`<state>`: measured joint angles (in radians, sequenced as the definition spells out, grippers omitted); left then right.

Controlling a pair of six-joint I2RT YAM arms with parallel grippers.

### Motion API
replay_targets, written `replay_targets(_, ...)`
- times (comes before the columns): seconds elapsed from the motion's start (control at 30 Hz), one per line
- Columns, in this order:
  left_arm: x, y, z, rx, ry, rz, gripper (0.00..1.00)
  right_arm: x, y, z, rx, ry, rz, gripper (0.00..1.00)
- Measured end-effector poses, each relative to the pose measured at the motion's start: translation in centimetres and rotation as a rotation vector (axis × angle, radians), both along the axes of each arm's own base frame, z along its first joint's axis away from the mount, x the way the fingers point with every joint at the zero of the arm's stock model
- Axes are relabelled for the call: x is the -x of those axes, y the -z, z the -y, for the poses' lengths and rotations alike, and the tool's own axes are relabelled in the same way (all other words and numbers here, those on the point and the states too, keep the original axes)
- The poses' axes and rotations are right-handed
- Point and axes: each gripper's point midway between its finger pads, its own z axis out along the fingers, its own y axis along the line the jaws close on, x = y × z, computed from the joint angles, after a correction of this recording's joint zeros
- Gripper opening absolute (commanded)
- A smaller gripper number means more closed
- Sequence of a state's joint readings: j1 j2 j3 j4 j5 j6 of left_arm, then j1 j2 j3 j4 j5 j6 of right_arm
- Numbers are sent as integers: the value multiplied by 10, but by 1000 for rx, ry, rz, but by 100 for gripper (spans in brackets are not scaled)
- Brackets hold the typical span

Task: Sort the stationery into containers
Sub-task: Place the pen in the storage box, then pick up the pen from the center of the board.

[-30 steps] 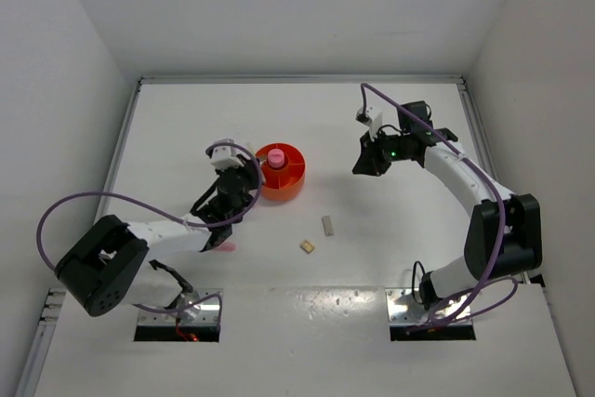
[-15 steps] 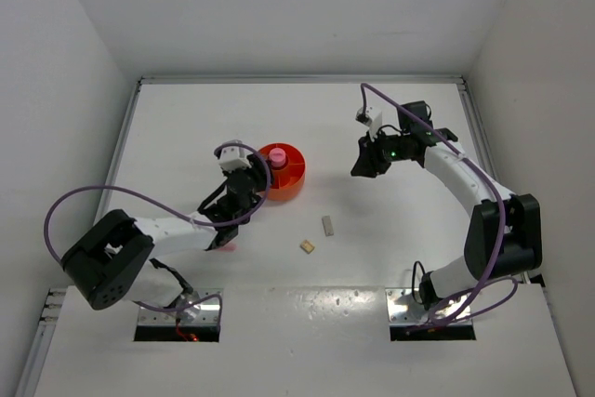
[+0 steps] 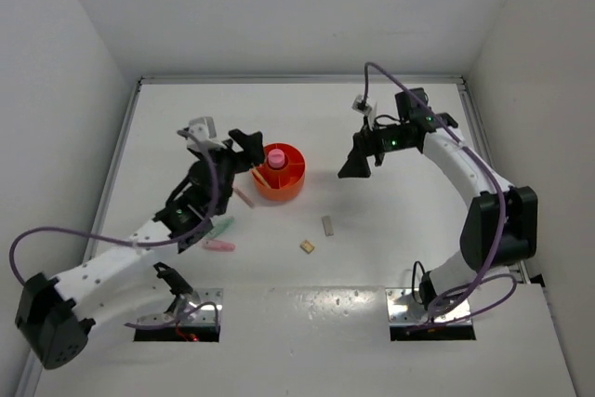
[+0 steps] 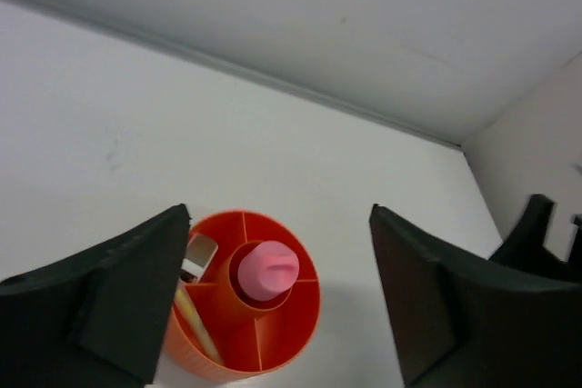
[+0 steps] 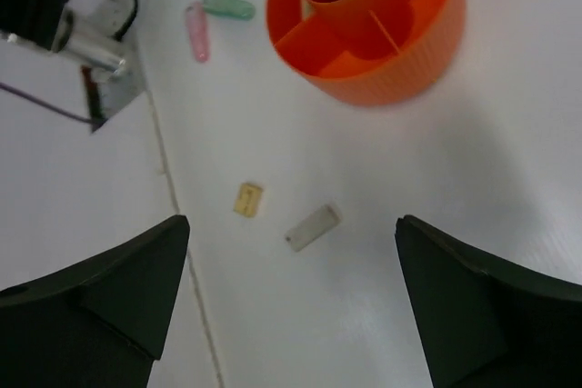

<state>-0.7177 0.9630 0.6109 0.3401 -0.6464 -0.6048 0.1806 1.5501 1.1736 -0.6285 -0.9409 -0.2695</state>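
One beige block [image 3: 307,246] lies clear of tub [image 3: 288,189].

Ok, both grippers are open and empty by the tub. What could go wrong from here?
The left gripper hangs close beside the orange tub; a careless swing could shove it or topple the pink capsule standing tall in its middle cup. The mint stick and pink stick lie right by the left forearm, which might sweep them away. Both arms going for the two blocks could clash.
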Motion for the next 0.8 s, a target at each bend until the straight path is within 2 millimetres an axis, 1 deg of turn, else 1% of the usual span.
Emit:
replay_targets(0.03, 5, -25, -5, 11, 7, 26, 94, -1, -9, -7, -26, -36, -10, 80)
replay_targets(0.07, 11, -48, -13, 21, 4, 52, 99, -6, -18, -15, -39, -70, -11, 65)
replay_targets(0.1, 19, -71, -25, 29, -8, 79, 99, -14, -25, -24, -40, -101, 9, 47)
replay_targets(0.13, 26, -88, -39, 30, -26, 101, 99, -23, -33, -37, -32, -135, 41, 17)
replay_targets(0.17, 33, -99, -52, 26, -50, 113, 99, -27, -37, -48, -25, -160, 70, 11)
replay_targets(0.2, 42, -107, -69, 22, -90, 123, 100, -29, -38, -65, 13, -169, 107, 11)
replay_targets(0.23, 49, -107, -84, 14, -130, 117, 100, -25, -39, -80, 44, -185, 143, 12)
replay_targets(0.27, 58, -107, -102, 14, -187, 110, 100, -18, -38, -97, 78, -204, 171, 16)
replay_targets(0.3, 66, -103, -119, 12, -248, 94, 100, -7, -39, -121, 116, -232, 206, 21)
replay_targets(0.33, 74, -97, -135, 16, -312, 72, 100, 2, -42, -143, 160, -252, 226, 24)
replay_targets(0.4, 86, -82, -161, 22, -435, 24, 100, 8, -55, -196, 201, -281, 305, 31)
replay_targets(0.47, 95, -60, -181, 20, -550, -32, 100, 1, -73, -262, 191, -270, 404, 40)
replay_targets(0.5, 99, -49, -188, 12, -598, -57, 100, -1, -72, -283, 192, -256, 433, 44)
replay_targets(0.53, 104, -40, -196, 0, -648, -80, 100, -2, -65, -300, 205, -233, 451, 46)
replay_targets(0.57, 108, -33, -203, -10, -686, -95, 100, -1, -50, -311, 235, -212, 452, 48)
replay_targets(0.6, 113, -28, -209, -20, -721, -104, 100, 4, -32, -316, 275, -194, 436, 48)
replay_targets(0.67, 122, -26, -219, -12, -772, -99, 100, 7, 3, -325, 356, -151, 404, 48)
replay_targets(0.73, 132, -28, -229, 17, -803, -78, 100, 5, 36, -332, 431, -92, 394, 48)
replay_targets(0.77, 138, -30, -234, 42, -818, -60, 100, 4, 50, -333, 461, -69, 388, 48)
replay_targets(0.8, 143, -32, -239, 67, -830, -42, 100, 3, 66, -332, 497, -49, 378, 46)
